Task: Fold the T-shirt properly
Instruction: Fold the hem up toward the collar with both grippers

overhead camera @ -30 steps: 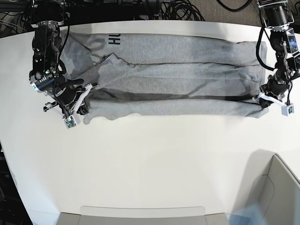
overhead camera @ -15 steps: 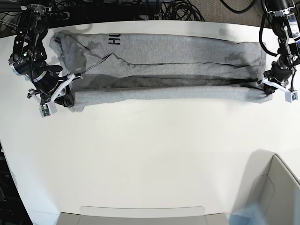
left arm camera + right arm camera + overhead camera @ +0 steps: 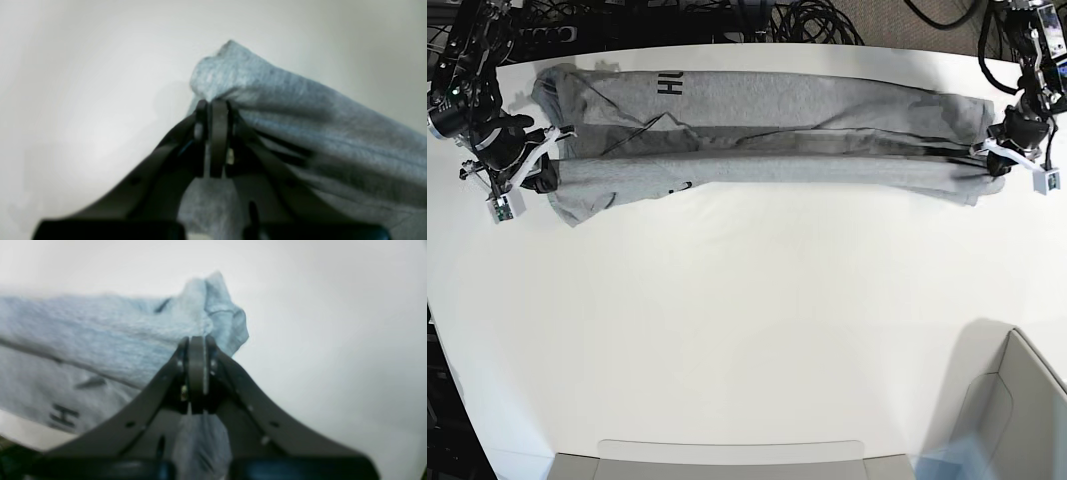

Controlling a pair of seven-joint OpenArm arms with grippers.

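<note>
Spanned the far side of the white table [image 3: 747, 330] as a long narrow band: T-shirt [image 3: 767, 130], near long edge lifted and stretched taut, black lettering showing near the collar end. Pinched that edge at both ends: right gripper [image 3: 527, 170] clamped on bunched cloth at one end, left gripper [image 3: 987, 165] clamped at the other. Best carried over at matched height and pace, tension kept even, edge laid parallel to the far hem before release; likely wrinkled otherwise.
</note>
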